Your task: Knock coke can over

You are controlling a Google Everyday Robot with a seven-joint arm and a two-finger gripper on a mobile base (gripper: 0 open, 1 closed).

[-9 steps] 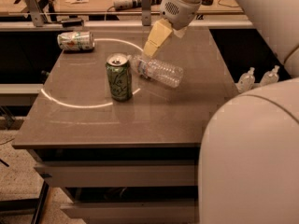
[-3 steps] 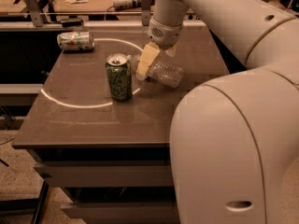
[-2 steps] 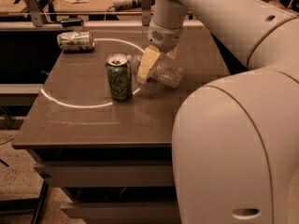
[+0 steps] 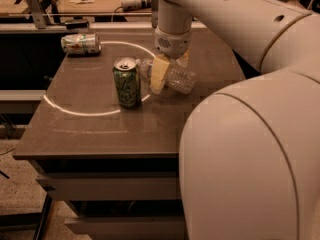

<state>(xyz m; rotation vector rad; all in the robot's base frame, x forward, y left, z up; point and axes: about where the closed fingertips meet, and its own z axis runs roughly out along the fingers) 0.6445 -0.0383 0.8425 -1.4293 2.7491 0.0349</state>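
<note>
Where the white light ring (image 4: 75, 111) curves across the brown table (image 4: 100, 134), the green can (image 4: 126, 82) stands upright, the only can on its base. The gripper (image 4: 161, 76) hangs just right of the green can, near it but apart, low over the tabletop. It is mostly open; whether it is closing cannot be told. A clear plastic bottle (image 4: 179, 79) lies on its side right of the green can, partly behind the gripper. A silver can (image 4: 81, 43) lies on its side behind and left of the green can, well apart from it. The white arm (image 4: 225, 14) reaches in from the front and right of the green can.
</note>
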